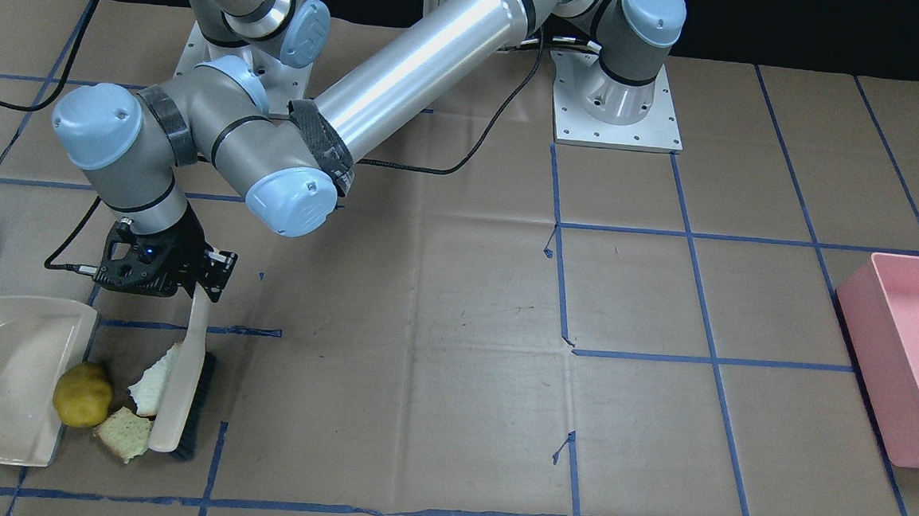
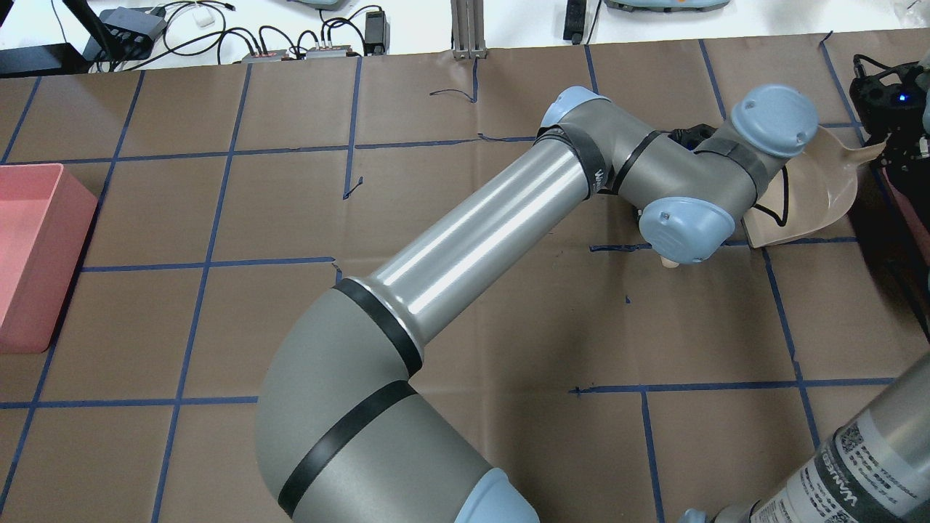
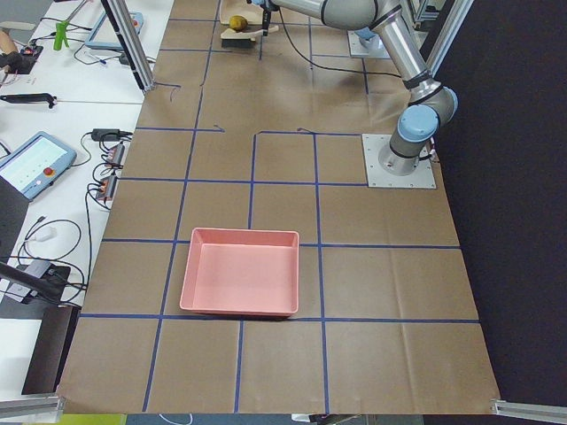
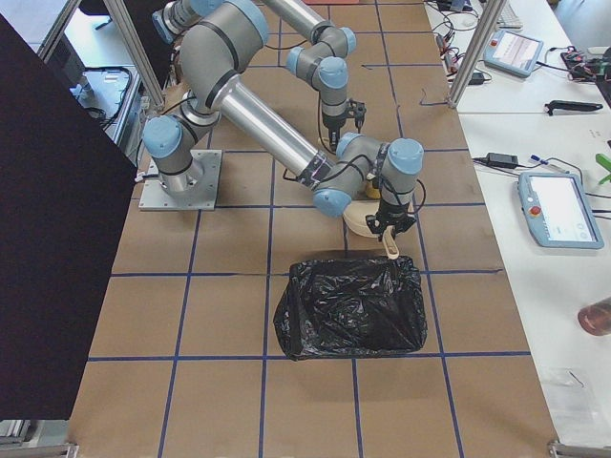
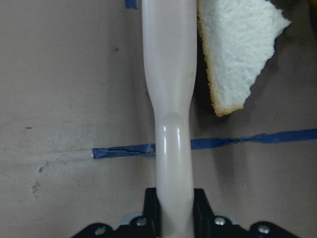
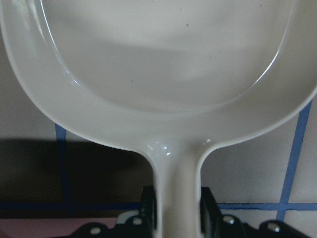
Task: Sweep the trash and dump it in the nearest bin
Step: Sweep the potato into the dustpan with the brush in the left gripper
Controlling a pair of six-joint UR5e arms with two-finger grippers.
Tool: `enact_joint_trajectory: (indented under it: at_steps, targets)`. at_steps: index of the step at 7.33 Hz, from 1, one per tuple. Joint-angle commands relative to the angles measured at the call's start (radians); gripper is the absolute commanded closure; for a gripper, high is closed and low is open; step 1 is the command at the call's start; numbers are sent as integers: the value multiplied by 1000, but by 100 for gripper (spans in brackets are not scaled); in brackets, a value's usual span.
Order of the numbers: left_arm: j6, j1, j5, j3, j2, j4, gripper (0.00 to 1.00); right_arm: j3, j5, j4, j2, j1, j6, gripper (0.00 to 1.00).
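Observation:
My left gripper (image 1: 207, 282) reaches across and is shut on the handle of a cream brush (image 1: 179, 400); the wrist view shows the handle (image 5: 171, 99) between the jaws. The brush's bristles rest on the table against the white, brown-crusted bread piece (image 1: 152, 387), which also shows in the left wrist view (image 5: 237, 54). The pale yellowish bread piece (image 1: 124, 433) lies beside it. The yellow-green ball (image 1: 82, 394) sits at the lip of the cream dustpan (image 1: 5, 374). My right gripper (image 6: 176, 208) is shut on the dustpan's handle. The pan (image 6: 163, 54) looks empty inside.
A black bag-lined bin (image 4: 351, 305) stands close to the dustpan, on my right end of the table. A pink bin (image 1: 908, 365) stands far off at the other end. My left arm's long tube (image 2: 472, 232) spans the middle of the table.

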Motion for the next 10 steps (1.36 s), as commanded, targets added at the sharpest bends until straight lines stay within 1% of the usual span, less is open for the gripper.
enact_joint_trajectory:
  at_steps: [1,2,4,6,7,9,10]
  targets:
    - [-29,-25,-12,52,-31,3,100,0,0,0,1,0,-1,98]
    - [-67,-34,-45,92,-54,6,100,0,2,-2,1,0,1,98]
    - [-91,-56,-68,181,-106,17,100,0,2,0,-1,0,1,98]
    - [-147,-67,-119,248,-131,20,100,0,2,0,-1,2,2,98]
    - [-178,-74,-172,268,-132,28,100,0,2,0,-2,3,4,98]
    - [-256,-82,-299,281,-154,142,100,0,2,0,-4,3,5,98]
    - [-299,-85,-396,288,-166,162,100,0,2,0,-4,3,5,98]
